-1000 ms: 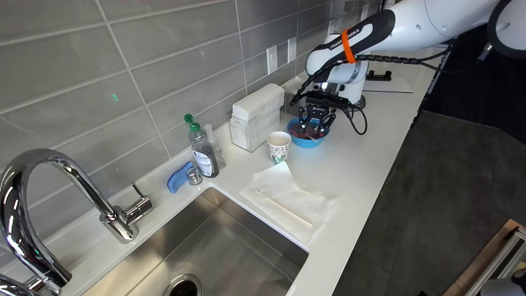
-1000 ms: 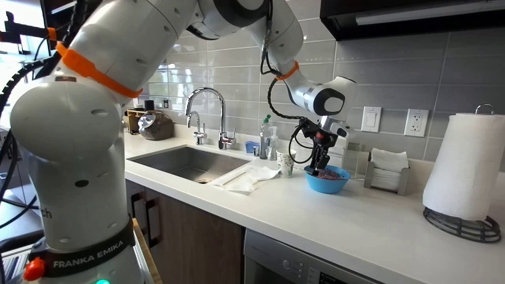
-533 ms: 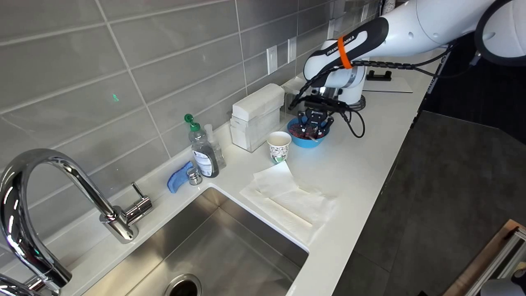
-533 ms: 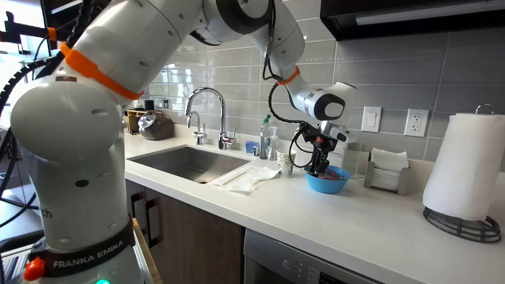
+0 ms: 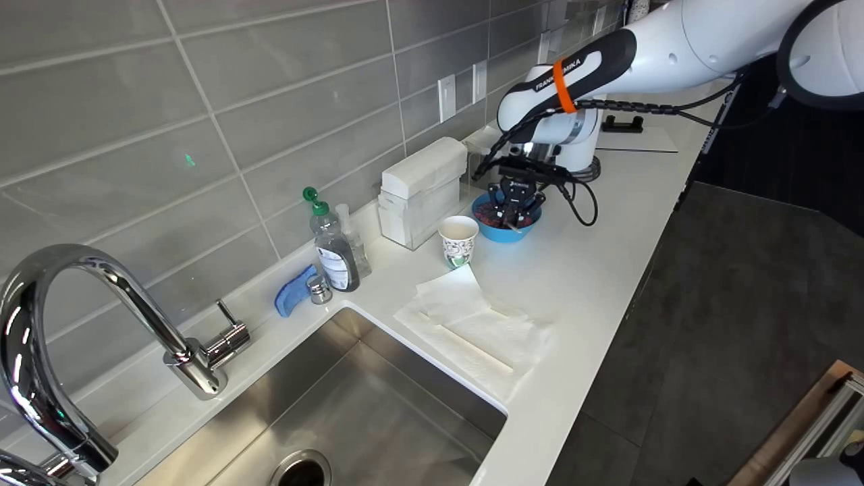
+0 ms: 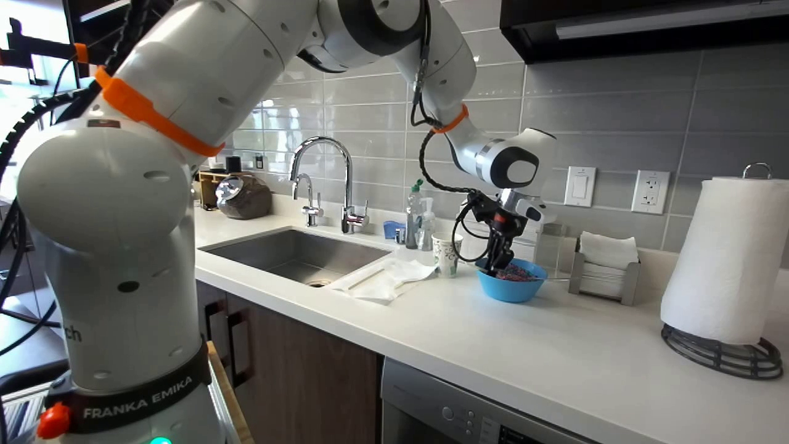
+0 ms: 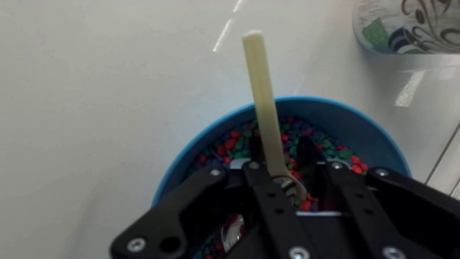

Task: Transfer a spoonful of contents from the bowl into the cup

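The straight-handled cream spoon [image 7: 269,122], set in the round bright-blue bowl [image 7: 359,133], is straddled by the black two-fingered gripper [image 7: 281,145], the spoon's long axis being directed between the parted jaws.

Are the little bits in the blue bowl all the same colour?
No, in the wrist view the little bits in the blue bowl are red, green and blue.
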